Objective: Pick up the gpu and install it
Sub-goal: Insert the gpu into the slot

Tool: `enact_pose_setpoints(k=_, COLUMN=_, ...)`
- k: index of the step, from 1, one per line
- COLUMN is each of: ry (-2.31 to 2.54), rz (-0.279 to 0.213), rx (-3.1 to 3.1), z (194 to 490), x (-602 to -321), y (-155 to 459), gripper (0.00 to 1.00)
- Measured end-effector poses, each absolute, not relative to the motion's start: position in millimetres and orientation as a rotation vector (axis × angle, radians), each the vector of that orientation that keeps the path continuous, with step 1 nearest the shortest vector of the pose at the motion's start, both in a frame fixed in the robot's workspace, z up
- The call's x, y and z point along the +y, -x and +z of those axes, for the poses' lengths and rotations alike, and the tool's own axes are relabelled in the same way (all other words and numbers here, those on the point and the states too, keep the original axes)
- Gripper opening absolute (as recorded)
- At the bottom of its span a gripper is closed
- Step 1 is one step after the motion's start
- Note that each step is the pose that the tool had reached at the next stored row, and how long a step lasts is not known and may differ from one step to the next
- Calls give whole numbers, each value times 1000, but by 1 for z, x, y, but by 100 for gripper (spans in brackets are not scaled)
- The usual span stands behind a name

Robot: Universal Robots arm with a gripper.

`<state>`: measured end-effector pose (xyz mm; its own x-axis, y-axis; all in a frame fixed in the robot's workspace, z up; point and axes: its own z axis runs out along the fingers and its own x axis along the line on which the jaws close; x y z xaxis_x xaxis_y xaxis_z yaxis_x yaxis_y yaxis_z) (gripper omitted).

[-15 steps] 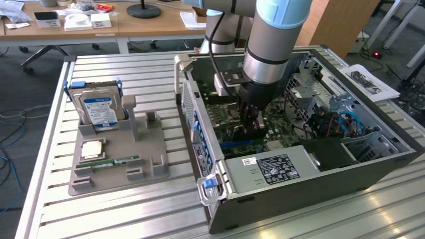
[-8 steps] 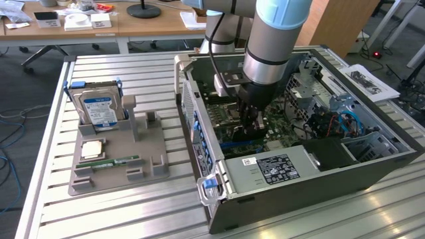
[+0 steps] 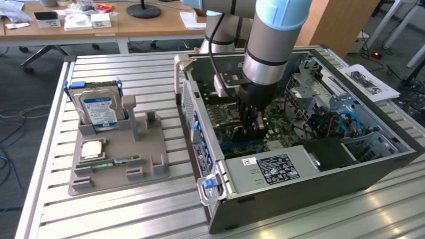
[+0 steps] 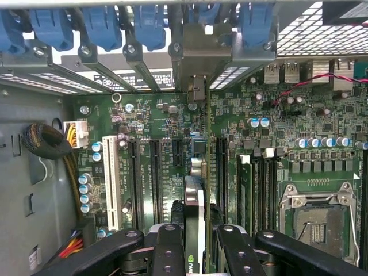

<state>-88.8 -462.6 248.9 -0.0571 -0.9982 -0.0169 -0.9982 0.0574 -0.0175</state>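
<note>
**Card held by the tool inside the computer case**

The computer case (image 3: 312, 196) lies open on its side on the slatted metal worktop (image 3: 133, 74), and the arm reaches down into it from above. The tool (image 3: 251, 127) is deep inside the case, close over the motherboard (image 4: 322, 115).

In the wrist view the two black fingers (image 4: 167, 250) are closed on the gpu (image 4: 194, 201), one on each face of the card. The gpu is seen edge-on, as a thin upright strip that runs from between the fingers toward the rear wall of the case. Its silver end stands at that wall, under the row of blue latches (image 4: 98, 23). The card stands over the group of long black slots (image 4: 155, 172), with slots visible on both sides of it. I cannot tell if its lower edge already sits in a slot or is only above it.

Also inside the case, the white slot (image 4: 111, 172) is further to one side of the card and the empty processor socket (image 4: 313, 221) is well to the other side.

Outside the case, on the exterior view's left of it, a grey holder (image 3: 156, 149) rests on the worktop. It carries the hard drive (image 3: 98, 112) standing upright and the narrow memory stick (image 3: 116, 162) lying flat.
</note>
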Motion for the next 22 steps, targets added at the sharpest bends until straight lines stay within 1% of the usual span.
enact_pose_setpoints(k=22, ry=2139, rz=0, rx=2266, z=247, x=-463, y=90, gripper=27)
